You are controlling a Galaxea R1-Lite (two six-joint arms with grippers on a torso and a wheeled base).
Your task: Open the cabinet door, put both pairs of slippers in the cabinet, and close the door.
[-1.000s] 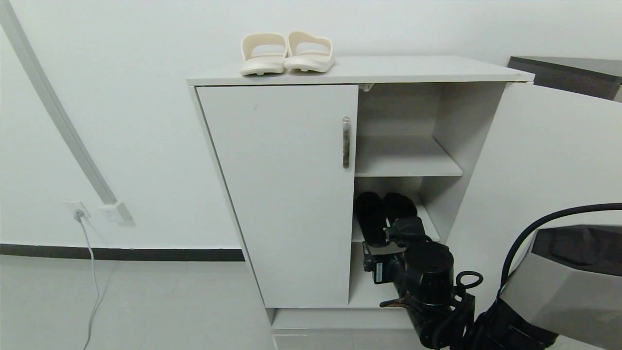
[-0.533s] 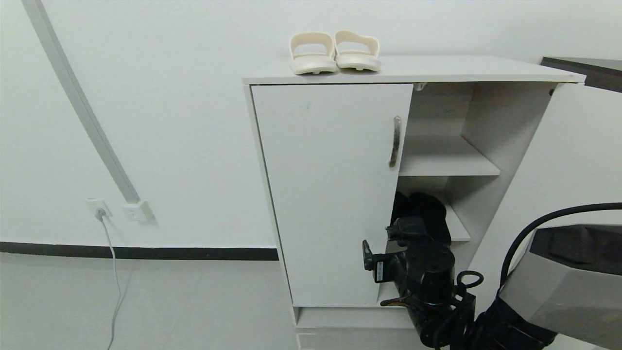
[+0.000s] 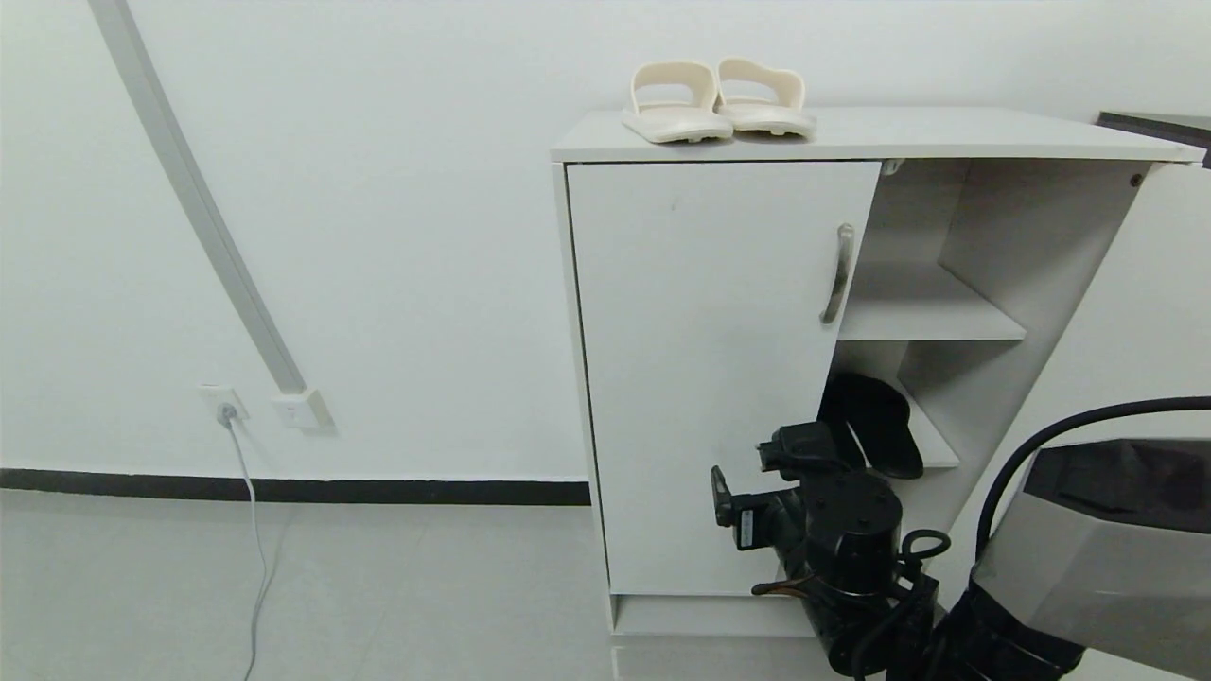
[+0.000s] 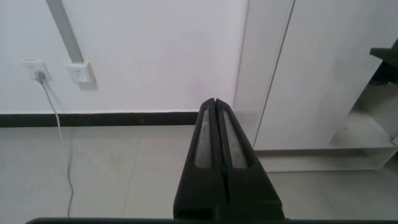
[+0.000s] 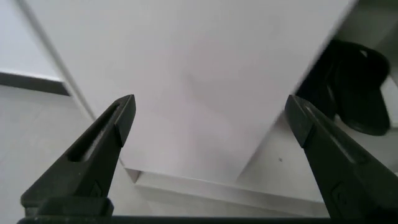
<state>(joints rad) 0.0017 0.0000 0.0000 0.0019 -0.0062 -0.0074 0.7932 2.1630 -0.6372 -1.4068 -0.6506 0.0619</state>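
Cabinet (image 3: 946,132) shelf: black slippers (image 3: 875,426) just beyond spread right jaws.

1. My right pincer (image 5: 210,104) stands wide open, its two black fingers (image 5: 93,155) spread far apart with nothing held between them.
2. Straight ahead of it I face the flat white cabinet door (image 5: 186,68).
3. Past the door's free edge, a pair of black slippers (image 5: 354,87) lies inside.
4. On the door's other side I see grey floor (image 5: 37,137) and a dark baseboard (image 5: 31,83).
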